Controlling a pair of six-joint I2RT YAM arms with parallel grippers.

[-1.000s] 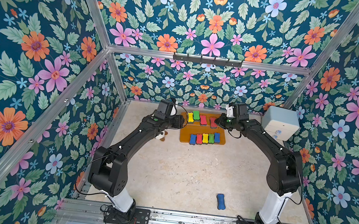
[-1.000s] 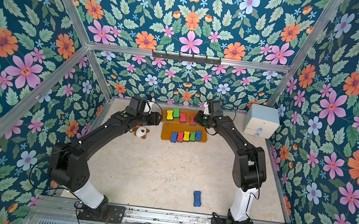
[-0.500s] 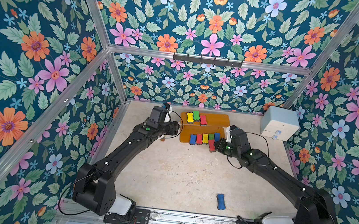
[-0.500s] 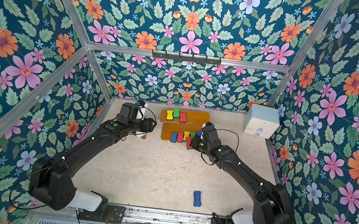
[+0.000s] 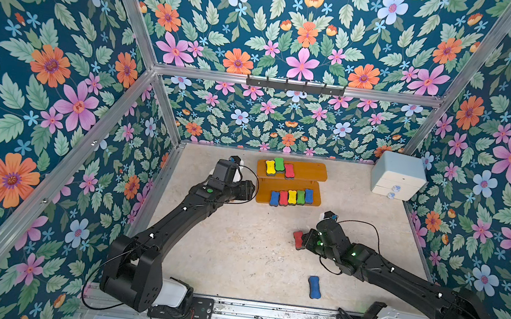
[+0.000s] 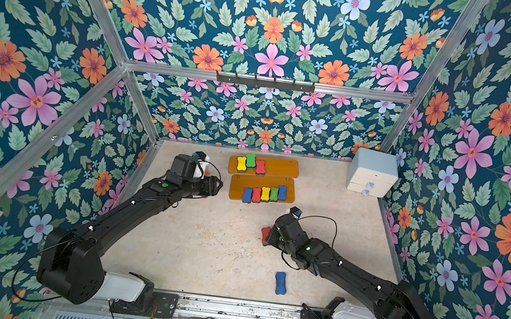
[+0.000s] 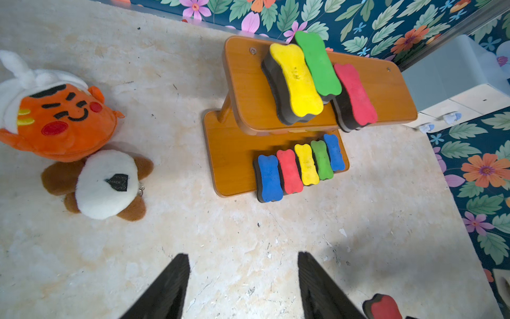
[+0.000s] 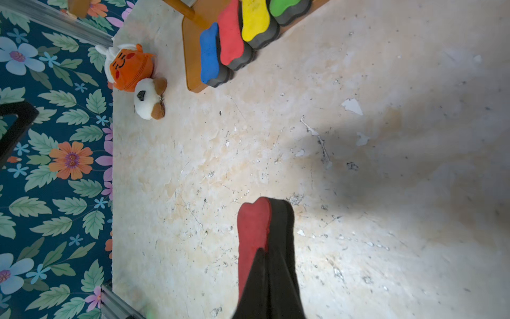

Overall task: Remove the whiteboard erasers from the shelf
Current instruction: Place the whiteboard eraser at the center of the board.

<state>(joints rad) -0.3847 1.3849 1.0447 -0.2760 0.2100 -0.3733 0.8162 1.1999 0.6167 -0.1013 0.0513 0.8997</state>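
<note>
Right pincer (image 8: 271, 252), now off shelf (image 5: 308, 173), tight on red foam eraser (image 8: 252, 221); left pincer (image 7: 242, 255) agape.

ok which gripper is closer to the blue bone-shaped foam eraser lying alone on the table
Right. The right gripper, shut on a red bone-shaped foam eraser, is a short way beyond the blue eraser; the left gripper is far back beside the orange-brown wooden shelf.

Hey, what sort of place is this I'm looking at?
Most likely a staged robot test cell, not a real room: floral-printed wall panels on an aluminium frame, two black arms bolted to a front rail, and props like a small shelf of foam erasers.
</note>
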